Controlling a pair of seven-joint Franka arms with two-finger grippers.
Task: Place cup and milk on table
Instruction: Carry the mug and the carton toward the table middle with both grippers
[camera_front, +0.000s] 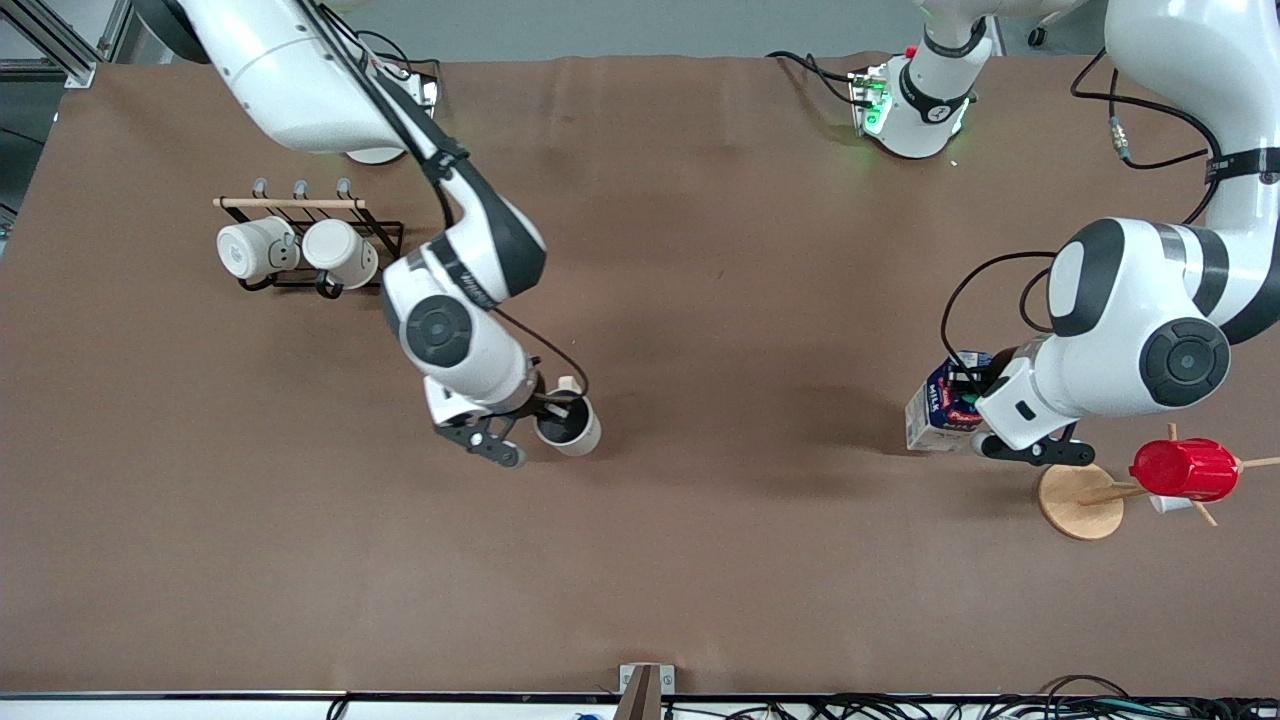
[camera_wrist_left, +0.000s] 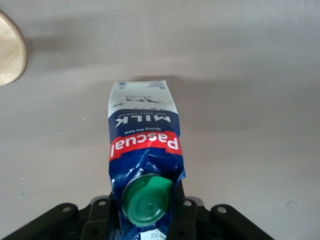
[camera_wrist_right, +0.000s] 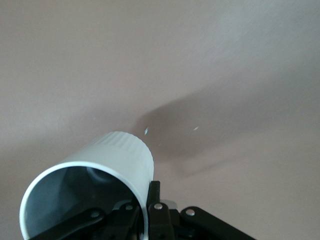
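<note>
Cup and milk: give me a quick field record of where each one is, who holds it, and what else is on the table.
cup: upright, rim pinched by the right gripper, one finger inside; whether its base touches the table cannot be told
milk: held at its top by the left gripper, toward the left arm's end of the table; base contact not clear
mug rack: toward the right arm's end, two white mugs lying against it
wooden stand: beside the milk, nearer the front camera, carrying a red cup

Grey floor (camera_front: 620, 25) past the tabletop's edge, metal framing (camera_front: 60, 40) at one corner.
</note>
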